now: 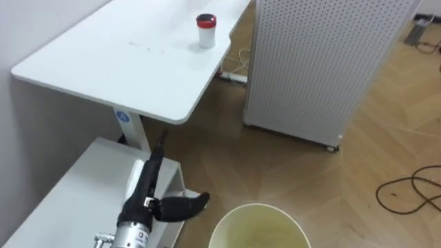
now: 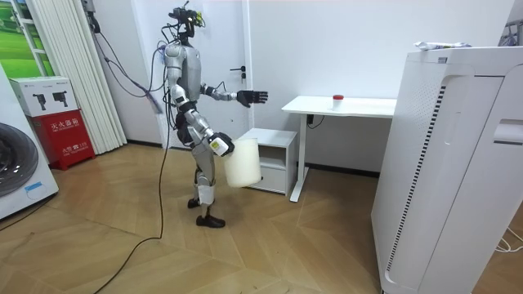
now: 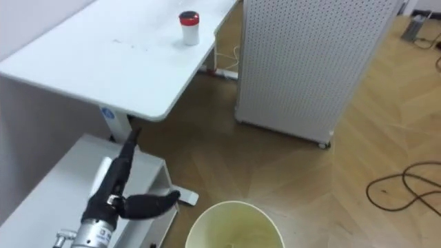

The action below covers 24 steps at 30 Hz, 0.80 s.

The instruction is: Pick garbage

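A small white container with a red lid (image 1: 206,30) (image 3: 189,27) stands upright near the right-hand edge of the white desk (image 1: 117,69), and appears as a red dot (image 2: 337,99) in the room view. My left hand (image 1: 150,176) (image 3: 121,169) is open, its fingers stretched forward over the low white cabinet, well short of the container; the room view has it (image 2: 252,97) raised at chest height toward the desk. A pale yellow bin (image 1: 227,220) (image 3: 204,219) hangs below me at my right hand (image 2: 221,147), whose fingers are hidden against the bin (image 2: 243,162).
A low white cabinet (image 1: 83,186) sits under the desk's near end. A tall white perforated unit (image 1: 324,62) stands right of the desk on the wooden floor. A dark cable (image 1: 406,189) loops on the floor at the right. I stand a step away from the cabinet (image 2: 274,155).
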Motion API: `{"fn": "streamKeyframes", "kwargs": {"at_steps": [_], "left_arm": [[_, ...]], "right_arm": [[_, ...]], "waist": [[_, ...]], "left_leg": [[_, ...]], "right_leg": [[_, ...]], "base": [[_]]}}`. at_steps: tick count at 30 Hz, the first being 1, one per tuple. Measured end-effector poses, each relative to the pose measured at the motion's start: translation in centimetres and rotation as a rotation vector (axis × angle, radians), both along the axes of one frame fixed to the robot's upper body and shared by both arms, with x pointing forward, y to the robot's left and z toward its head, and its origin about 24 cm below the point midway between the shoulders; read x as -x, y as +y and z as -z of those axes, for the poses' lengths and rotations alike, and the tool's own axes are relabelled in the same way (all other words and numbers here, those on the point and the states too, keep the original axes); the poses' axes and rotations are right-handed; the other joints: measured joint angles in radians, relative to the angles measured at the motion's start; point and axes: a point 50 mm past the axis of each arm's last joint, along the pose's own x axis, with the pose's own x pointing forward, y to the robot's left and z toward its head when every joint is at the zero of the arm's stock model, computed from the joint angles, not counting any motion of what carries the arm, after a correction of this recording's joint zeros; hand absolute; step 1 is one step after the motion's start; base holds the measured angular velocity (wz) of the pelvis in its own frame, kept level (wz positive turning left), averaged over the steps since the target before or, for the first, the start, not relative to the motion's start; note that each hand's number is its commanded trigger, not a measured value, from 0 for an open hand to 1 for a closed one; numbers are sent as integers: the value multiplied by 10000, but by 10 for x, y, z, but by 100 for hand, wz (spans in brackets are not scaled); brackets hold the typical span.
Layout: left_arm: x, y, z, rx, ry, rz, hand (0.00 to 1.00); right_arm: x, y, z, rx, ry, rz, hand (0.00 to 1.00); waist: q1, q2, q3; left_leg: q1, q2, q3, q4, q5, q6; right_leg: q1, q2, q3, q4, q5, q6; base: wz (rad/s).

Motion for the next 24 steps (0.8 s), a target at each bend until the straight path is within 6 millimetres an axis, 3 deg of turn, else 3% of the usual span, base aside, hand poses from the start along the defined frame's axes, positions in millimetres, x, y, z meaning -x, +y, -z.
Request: {"fn": "streamKeyframes", "kwargs": {"at_steps": [5, 9, 11, 13, 17, 21, 24], "left_arm": [[3, 15, -19, 260, -963, -1052, 0], [9, 24, -27, 597, -1361, -1619, 0], [10, 29, -31, 776, -1538, -1859, 0], [13, 36, -38, 799, -1872, -2271, 0], [18, 45, -41, 829, -2119, -2933, 0], [22, 47, -38, 854, -2066, -3190, 0], [22, 45, -37, 863, -2038, -3124, 0]], "right_arm": [[2, -1, -4, 259, -240, -439, 100], [7, -3, -7, 232, -450, -403, 100], [8, -6, -8, 292, -503, -302, 100], [8, -5, -9, 382, -525, -385, 100], [7, -7, -10, 523, -542, -479, 100], [8, -6, -10, 644, -510, -644, 100], [8, -7, -10, 806, -515, -816, 100]], "waist": [[16, -110, -69], [135, -77, -52], [311, -84, -48], [326, 4, -4], [450, 145, 31], [489, 256, 18], [463, 367, 19]], "left_leg": [[535, 111, 180, -212, 86, -205], [701, 313, 164, 198, 120, -266], [787, 346, 81, 324, 120, -267], [923, 374, -541, 256, 142, -308], [1073, 368, -1253, 57, 235, -471], [1027, 391, -1946, 295, 341, -648], [856, 314, -2470, 375, 329, -687]], "right_leg": [[250, 159, -113, -42, -95, -162], [559, 426, -222, -362, -32, -393], [572, 537, -31, -383, -100, -500], [720, 759, 273, -539, -135, -577], [704, 1072, 645, -529, -128, -786], [771, 1254, 853, -523, -169, -976], [871, 1294, 1031, -581, -169, -1006]], "base": [[-15], [-33], [-46], [-24], [-32], [-18], [0]]}}
